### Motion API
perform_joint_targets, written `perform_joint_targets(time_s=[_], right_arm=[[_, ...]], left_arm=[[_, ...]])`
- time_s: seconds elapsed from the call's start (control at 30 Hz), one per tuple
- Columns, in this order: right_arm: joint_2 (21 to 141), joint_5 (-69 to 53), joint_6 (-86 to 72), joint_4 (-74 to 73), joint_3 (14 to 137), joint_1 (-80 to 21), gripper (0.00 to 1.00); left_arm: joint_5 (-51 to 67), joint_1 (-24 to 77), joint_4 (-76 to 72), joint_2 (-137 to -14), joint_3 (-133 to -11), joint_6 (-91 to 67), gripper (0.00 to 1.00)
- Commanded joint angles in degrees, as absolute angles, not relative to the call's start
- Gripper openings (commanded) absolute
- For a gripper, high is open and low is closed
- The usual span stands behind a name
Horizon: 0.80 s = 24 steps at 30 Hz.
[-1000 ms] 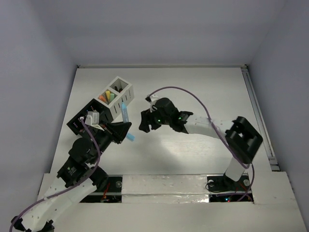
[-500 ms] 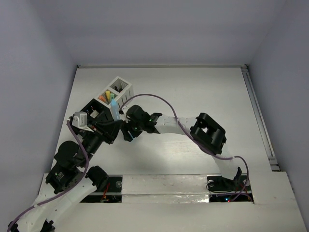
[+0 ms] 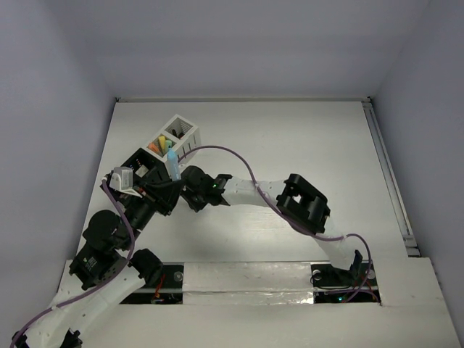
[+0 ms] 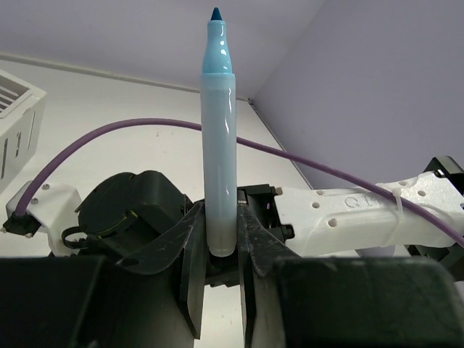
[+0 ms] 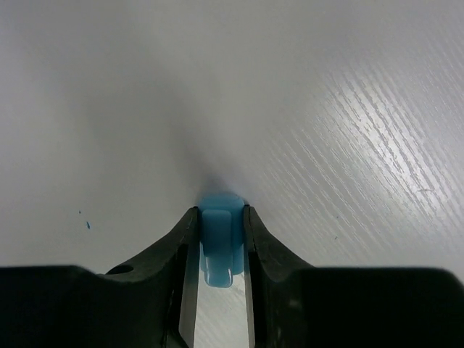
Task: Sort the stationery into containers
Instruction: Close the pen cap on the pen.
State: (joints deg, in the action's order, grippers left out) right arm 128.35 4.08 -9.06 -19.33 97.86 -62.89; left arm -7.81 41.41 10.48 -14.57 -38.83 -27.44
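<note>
The left gripper (image 4: 220, 243) is clamped on the base of a blue marker (image 4: 219, 145), which stands upright, tip up, on the near side of the white box (image 3: 187, 132). Just beside it, the right gripper (image 5: 219, 214) pinches a blue cap (image 5: 220, 250) down at the table (image 5: 326, 109). The right arm stretches low towards the white box, and the left arm is folded up short of it.

Marker (image 4: 220, 145): barrel moulded in smooth, glossy plastic. Cap (image 5: 220, 232): glossy plastic. Tabletop (image 5: 348, 109): finished white, fine wood-grain texture, faintly sheened.
</note>
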Motion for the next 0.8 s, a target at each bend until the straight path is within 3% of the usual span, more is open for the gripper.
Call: perform_joint_targets(time_s=[0.0, 0.23, 0.5, 0.77], right_arm=[[130.25, 10.63, -9.13, -24.43, 98.53, -63.98, 0.15], [116.39, 15.38, -16.25, -10.93, 81.76, -61.0, 0.01], [88.73, 15.47, -26.62, 4.29, 60.92, -50.11, 0.0], [77.97, 21.09, -29.79, 12.9, 56.95, -46.94, 0.0]], left_arm=[[-8.09, 41.22, 6.68, -15.56, -38.94, -26.81, 0.0], [-7.82, 41.22, 2.2, -16.96, -34.64, -27.85, 0.0], [-1.15, 41.22, -11.67, -21.52, -23.48, -32.07, 0.0], [4.12, 41.22, -29.96, -33.39, -14.07, -30.68, 0.0]])
